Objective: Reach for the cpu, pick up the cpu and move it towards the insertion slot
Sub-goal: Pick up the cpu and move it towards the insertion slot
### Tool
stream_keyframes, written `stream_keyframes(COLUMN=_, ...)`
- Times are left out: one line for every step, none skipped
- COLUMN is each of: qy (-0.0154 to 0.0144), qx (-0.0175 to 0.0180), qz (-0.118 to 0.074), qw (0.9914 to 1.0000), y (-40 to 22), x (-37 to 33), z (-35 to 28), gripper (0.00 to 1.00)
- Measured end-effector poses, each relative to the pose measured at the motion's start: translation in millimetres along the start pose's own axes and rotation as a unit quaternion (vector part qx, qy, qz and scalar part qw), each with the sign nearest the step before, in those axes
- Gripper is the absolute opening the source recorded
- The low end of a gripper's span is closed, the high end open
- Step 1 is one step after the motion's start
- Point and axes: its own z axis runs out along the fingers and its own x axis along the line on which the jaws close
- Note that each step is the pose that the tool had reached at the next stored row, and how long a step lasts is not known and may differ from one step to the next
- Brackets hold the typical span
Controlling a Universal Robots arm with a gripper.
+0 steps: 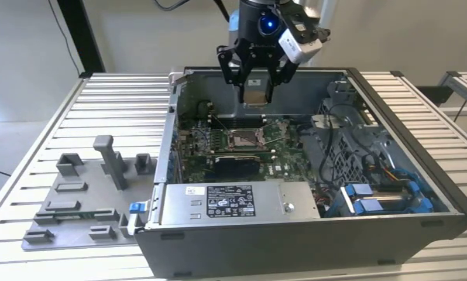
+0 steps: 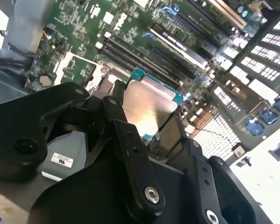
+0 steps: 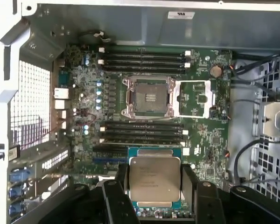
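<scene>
The gripper hangs above the open computer case, its black fingers closed on two opposite edges of the cpu. In both wrist views the chip's silver top face is held flat between the fingers, probably so it can go down level.

The cpu is aloft near the case's rear wall, at about 12 o'clock from the insertion slot in the exterior view and well apart from it. The slot's dark centre is uncovered, its metal frame swung aside, apparently ready to receive the chip.

The case lies on its side on a ribbed metal table. A grey fixture tray sits at 9 o'clock from the case. A pale wall stands behind.
</scene>
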Motion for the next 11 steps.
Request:
stream_keyframes(qy=0.0, qx=0.0, qz=0.0, qw=1.0, y=3.5, x=0.0, z=0.6, gripper=0.0)
stream_keyframes(qy=0.0, qx=0.0, qz=0.0, qw=1.0, y=7.1, x=0.0, z=1.2, gripper=0.0)
stream_keyframes(qy=0.0, qx=0.0, qz=0.0, qw=1.0, y=10.5, x=-0.1, z=1.7, gripper=0.0)
stream_keyframes(qy=0.0, qx=0.0, qz=0.0, qw=1.0, y=14.0, x=-0.2, z=2.2, gripper=0.0)
stream_keyframes(qy=0.0, qx=0.0, qz=0.0, qw=1.0, y=17.5, x=-0.2, z=2.7, gripper=0.0)
stream_keyframes(qy=0.0, qx=0.0, qz=0.0, qw=1.0, y=20.8, x=-0.2, z=3.2, gripper=0.0)
stream_keyframes(qy=0.0, qx=0.0, qz=0.0, qw=1.0, y=24.6, x=-0.3, z=3.7, gripper=0.0)
stream_keyframes(qy=0.0, qx=0.0, qz=0.0, qw=1.0, y=27.8, x=-0.3, z=4.2, gripper=0.0)
stream_keyframes(qy=0.0, qx=0.0, qz=0.0, qw=1.0, y=31.3, x=-0.5, z=4.6, gripper=0.0)
stream_keyframes(qy=0.0, qx=0.0, qz=0.0, qw=1.0, y=34.9, x=-0.8, z=5.0, gripper=0.0)
stream_keyframes(qy=0.0, qx=0.0, qz=0.0, qw=1.0, y=38.4, x=-1.3, z=5.5, gripper=0.0)
